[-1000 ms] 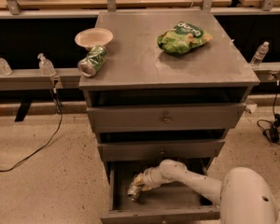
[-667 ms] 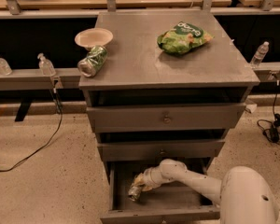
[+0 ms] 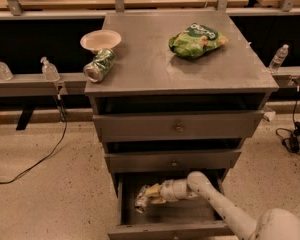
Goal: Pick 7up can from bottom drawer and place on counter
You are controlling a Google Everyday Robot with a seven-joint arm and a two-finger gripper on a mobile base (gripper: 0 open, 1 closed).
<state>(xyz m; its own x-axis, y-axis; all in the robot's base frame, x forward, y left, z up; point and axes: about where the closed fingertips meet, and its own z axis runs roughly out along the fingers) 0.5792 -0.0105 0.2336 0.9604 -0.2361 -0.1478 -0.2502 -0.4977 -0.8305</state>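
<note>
The bottom drawer [image 3: 165,230] of the grey cabinet is pulled open. My arm reaches into it from the lower right. My gripper [image 3: 151,194] is inside the drawer at its left side. The 7up can [image 3: 141,203], whitish-silver, lies right at the gripper's tip, touching or nearly touching it. The counter [image 3: 155,64] is the cabinet's flat grey top, well above the gripper.
On the counter are a dented green can [image 3: 100,65] lying on its side, a white bowl [image 3: 100,40] behind it and a green chip bag [image 3: 197,40] at the back right. The two upper drawers are slightly open. Bottles [image 3: 279,58] stand on side ledges. Cables [image 3: 40,159] lie on the floor.
</note>
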